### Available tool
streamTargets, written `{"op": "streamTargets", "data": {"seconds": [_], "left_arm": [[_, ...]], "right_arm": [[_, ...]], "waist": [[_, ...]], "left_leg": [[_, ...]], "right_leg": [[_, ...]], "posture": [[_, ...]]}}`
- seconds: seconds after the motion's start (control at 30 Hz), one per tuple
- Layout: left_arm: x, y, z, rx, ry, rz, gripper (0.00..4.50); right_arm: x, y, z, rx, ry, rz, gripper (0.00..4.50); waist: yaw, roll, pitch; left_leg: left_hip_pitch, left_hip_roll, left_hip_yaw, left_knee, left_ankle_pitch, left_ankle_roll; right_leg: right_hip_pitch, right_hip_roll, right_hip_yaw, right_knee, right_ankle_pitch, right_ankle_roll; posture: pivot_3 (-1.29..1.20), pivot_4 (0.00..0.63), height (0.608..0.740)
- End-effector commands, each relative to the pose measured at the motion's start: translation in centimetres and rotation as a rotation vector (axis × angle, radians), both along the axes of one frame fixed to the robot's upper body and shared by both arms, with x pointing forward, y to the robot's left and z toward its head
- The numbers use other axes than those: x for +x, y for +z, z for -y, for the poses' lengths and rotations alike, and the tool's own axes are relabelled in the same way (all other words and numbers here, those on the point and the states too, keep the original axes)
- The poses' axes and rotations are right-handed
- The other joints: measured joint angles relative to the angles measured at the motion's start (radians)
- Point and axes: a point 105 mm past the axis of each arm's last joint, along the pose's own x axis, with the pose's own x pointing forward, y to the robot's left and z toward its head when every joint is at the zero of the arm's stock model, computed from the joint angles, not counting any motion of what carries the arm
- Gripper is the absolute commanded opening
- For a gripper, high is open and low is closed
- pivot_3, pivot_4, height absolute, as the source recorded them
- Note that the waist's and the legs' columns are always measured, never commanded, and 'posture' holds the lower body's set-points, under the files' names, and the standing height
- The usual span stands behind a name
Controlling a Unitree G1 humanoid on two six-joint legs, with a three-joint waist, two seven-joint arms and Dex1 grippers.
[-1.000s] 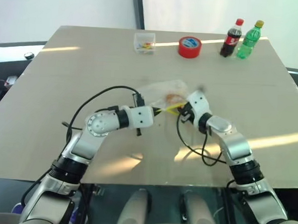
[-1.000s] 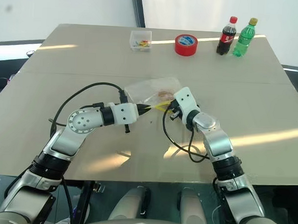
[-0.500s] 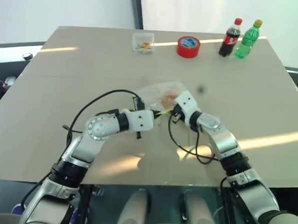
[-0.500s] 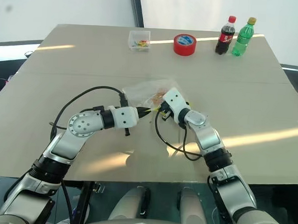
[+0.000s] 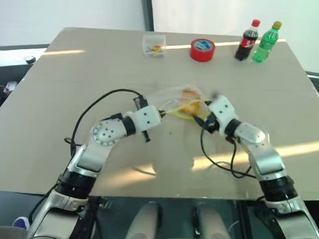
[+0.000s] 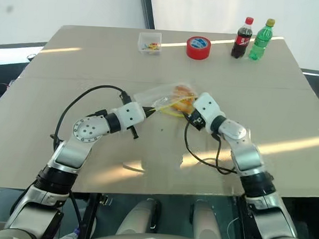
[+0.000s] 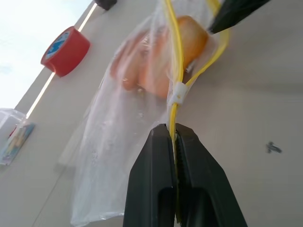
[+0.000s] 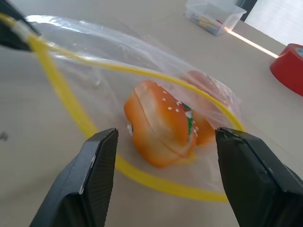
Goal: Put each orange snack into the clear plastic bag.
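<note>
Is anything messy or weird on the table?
Nothing looks spilled or broken. The clear plastic bag gapes open with an orange snack sitting in its mouth, the left end effector pinching its yellow strip. The bottles at the back stand upright.

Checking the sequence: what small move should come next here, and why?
Probably draw the right gripper back: its jaws stand open, an orange snack sits inside the clear plastic bag, and the left gripper pinches the yellow strip.
</note>
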Motion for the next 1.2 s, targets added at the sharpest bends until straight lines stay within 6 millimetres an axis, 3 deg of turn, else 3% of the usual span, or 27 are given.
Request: {"op": "streamTargets", "data": {"seconds": [0.03,0.27,0.53,0.63,0.8,0.87,1.0,1.2], "left_arm": [[0.5,1.5,-0.3,-0.042,0.011,0.028,0.0],[0.6,1.8,-0.3,-0.053,-0.005,0.022,0.0],[0.5,2.0,-0.4,-0.059,-0.011,0.022,0.0],[0.4,1.8,-0.6,-0.054,-0.005,0.023,0.0],[0.2,1.9,-0.7,-0.056,0.001,0.027,0.0],[0.2,2.0,-0.7,-0.059,0.002,0.03,0.0],[0.6,2.5,-1.2,-0.056,0.01,0.067,0.0],[3.9,6.3,-2.1,-0.101,0.106,0.225,0.0]], "right_arm": [[-0.7,1.4,2.0,-0.056,-0.057,0.099,3.35],[0.9,-0.9,3.7,-0.412,-0.091,0.259,3.35],[2.6,-1.3,1.9,-0.499,-0.026,0.367,3.35],[3.0,-1.0,1.7,-0.507,-0.024,0.398,2.48],[3.1,-1.2,2.0,-0.521,-0.014,0.406,0.04],[3.3,-1.0,2.3,-0.528,-0.023,0.421,0.04],[4.3,1.6,4.4,-0.538,-0.125,0.513,0.04],[5.6,9.2,7.8,-0.551,-0.298,0.723,0.04]], "waist": [[0.002,0.0,0.0],[-0.001,0.0,0.0],[0.0,0.0,0.0],[0.0,0.0,0.0],[0.001,0.0,0.0],[0.001,0.0,0.0],[0.001,0.0,0.0],[0.005,0.0,0.0]], "left_leg": [[0.0,0.0,0.0,0.0,0.0,0.0],[0.001,0.0,0.001,0.0,0.0,0.0],[0.0,0.0,0.001,0.0,0.0,0.0],[0.0,0.0,0.001,0.0,0.0,0.0],[0.0,0.0,0.001,0.0,0.0,0.0],[0.0,0.0,0.001,0.0,0.0,0.0],[0.0,0.0,0.001,0.0,0.0,0.0],[0.0,-0.001,0.001,0.0,0.0,0.0]], "right_leg": [[0.0,0.0,0.0,0.0,0.0,0.0],[0.0,0.0,0.0,0.0,0.0,0.0],[0.0,0.0,0.001,-0.001,0.0,0.0],[0.0,0.0,0.001,-0.001,0.0,0.0],[0.0,0.0,0.001,-0.001,0.0,0.0],[0.0,0.0,0.001,-0.001,0.0,0.0],[0.0,0.0,0.001,-0.001,0.0,0.0],[0.0,0.0,0.0,0.0,0.0,0.0]], "posture": [[0.0,0.15,0.74],[0.0,0.15,0.74],[0.0,0.15,0.74],[0.0,0.15,0.74],[0.0,0.15,0.74],[0.0,0.15,0.74],[0.0,0.15,0.74],[0.0,0.15,0.74]]}}
